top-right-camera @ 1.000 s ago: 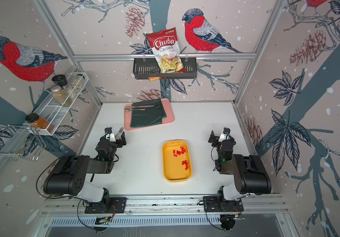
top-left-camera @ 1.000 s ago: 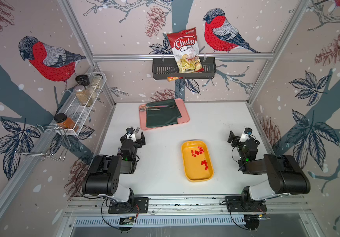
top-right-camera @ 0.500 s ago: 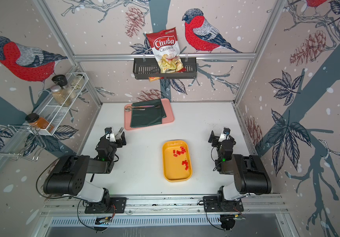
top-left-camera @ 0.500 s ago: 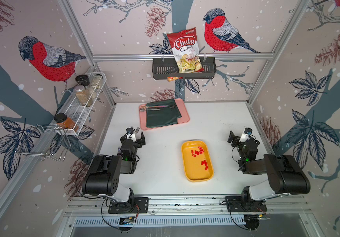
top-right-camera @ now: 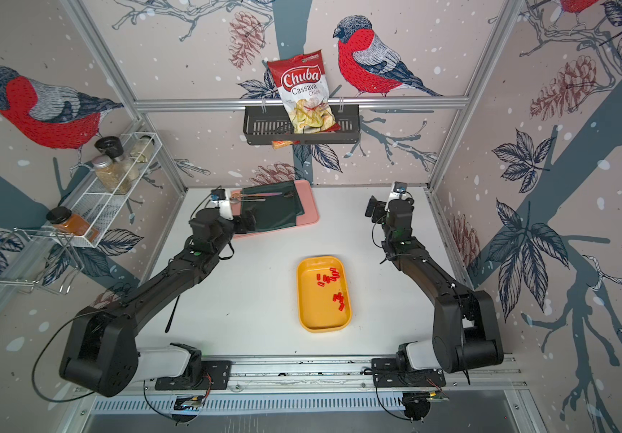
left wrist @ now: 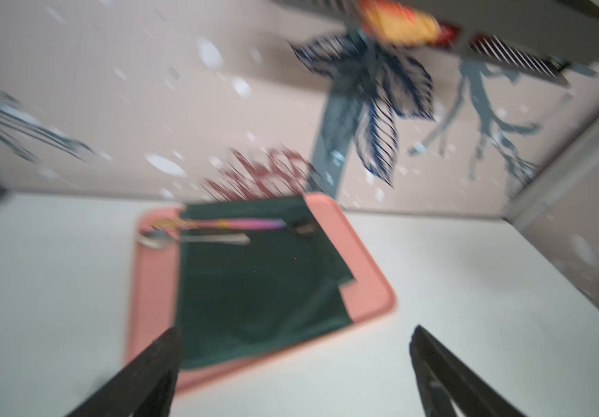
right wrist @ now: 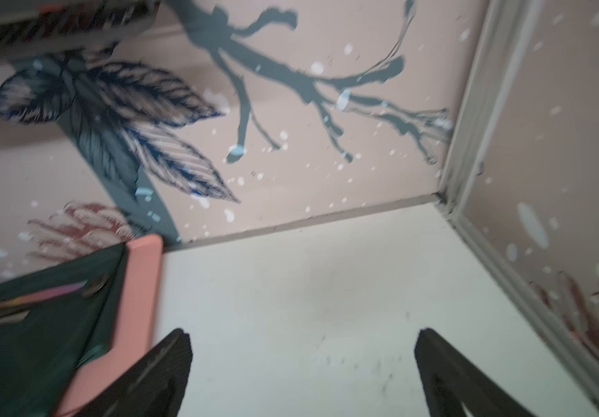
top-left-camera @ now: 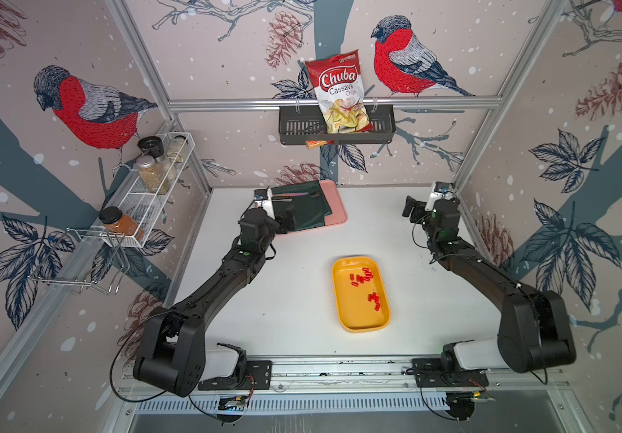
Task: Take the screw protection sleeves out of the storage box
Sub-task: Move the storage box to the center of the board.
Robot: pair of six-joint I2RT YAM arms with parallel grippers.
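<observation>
Red sleeves (top-left-camera: 362,278) lie in two loose clusters inside the yellow box (top-left-camera: 354,316), which sits on the white table (top-left-camera: 283,300) between the two arms. Both arms reach toward the back wall, so each gripper is well apart from the box and behind it. The left gripper (top-left-camera: 289,221) hangs over the near edge of the pink tray (top-left-camera: 335,213) with its green cloth (top-left-camera: 305,210), jaws spread wide, holding nothing. The right gripper (top-left-camera: 412,210) hovers above bare table near the back right corner, likewise wide and empty.
</observation>
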